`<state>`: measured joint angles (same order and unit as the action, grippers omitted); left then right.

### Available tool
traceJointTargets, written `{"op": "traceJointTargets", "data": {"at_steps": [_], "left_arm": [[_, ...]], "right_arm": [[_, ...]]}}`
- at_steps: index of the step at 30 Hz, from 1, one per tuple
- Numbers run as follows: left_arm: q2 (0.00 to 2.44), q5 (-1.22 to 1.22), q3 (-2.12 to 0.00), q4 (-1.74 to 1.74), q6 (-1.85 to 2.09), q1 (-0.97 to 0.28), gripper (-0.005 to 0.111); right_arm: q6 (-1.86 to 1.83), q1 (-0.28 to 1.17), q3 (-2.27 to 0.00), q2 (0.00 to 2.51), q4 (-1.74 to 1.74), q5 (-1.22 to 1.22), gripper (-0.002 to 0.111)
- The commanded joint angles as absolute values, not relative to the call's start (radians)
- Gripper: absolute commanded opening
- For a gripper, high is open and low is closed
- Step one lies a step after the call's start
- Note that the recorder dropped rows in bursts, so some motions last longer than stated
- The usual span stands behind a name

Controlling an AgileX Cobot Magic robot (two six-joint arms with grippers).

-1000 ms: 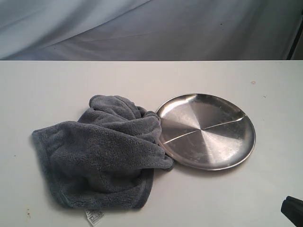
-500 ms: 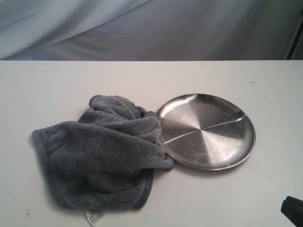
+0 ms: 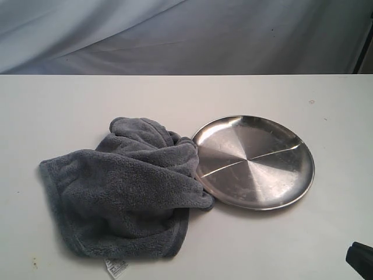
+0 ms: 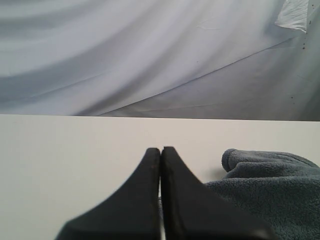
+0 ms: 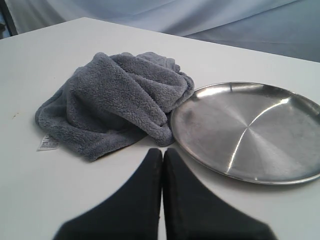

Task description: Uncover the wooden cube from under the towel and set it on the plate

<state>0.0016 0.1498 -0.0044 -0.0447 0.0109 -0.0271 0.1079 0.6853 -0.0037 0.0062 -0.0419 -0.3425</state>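
The dark grey towel [image 3: 128, 189] lies bunched on the white table, its edge touching the rim of the steel plate [image 3: 254, 161]; its white label [image 3: 116, 268] pokes out at the near hem. The wooden cube is hidden. The plate holds nothing. My right gripper [image 5: 162, 151] is shut and empty, a short way in front of the plate [image 5: 250, 127] and the towel [image 5: 112, 100]; only a dark tip of it [image 3: 360, 259] shows at the lower right corner of the exterior view. My left gripper [image 4: 160, 150] is shut and empty, beside the towel [image 4: 270, 185]; the exterior view does not show it.
A white table [image 3: 70, 105] carries everything, with a pale draped backdrop [image 3: 175, 35] behind its far edge. A dark upright bar [image 3: 366, 52] stands at the far right.
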Motion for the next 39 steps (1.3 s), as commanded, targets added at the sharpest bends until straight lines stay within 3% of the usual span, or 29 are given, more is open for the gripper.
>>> {"op": "traceJointTargets", "data": {"at_steps": [1, 16, 22, 39], "left_arm": [[0.0, 0.146, 0.0, -0.044, 0.01, -0.028, 0.001], [0.0, 0.146, 0.0, -0.044, 0.009, -0.028, 0.001], [0.0, 0.146, 0.0, -0.044, 0.009, -0.028, 0.001], [0.0, 0.146, 0.0, -0.044, 0.009, -0.028, 0.001]], "right_arm": [[0.11, 0.688, 0.0, 0.0, -0.037, -0.337, 0.0], [0.11, 0.687, 0.0, 0.0, -0.037, -0.333, 0.0], [0.11, 0.687, 0.0, 0.0, -0.037, -0.164, 0.0], [0.11, 0.687, 0.0, 0.0, 0.147, -0.052, 0.0]]}}
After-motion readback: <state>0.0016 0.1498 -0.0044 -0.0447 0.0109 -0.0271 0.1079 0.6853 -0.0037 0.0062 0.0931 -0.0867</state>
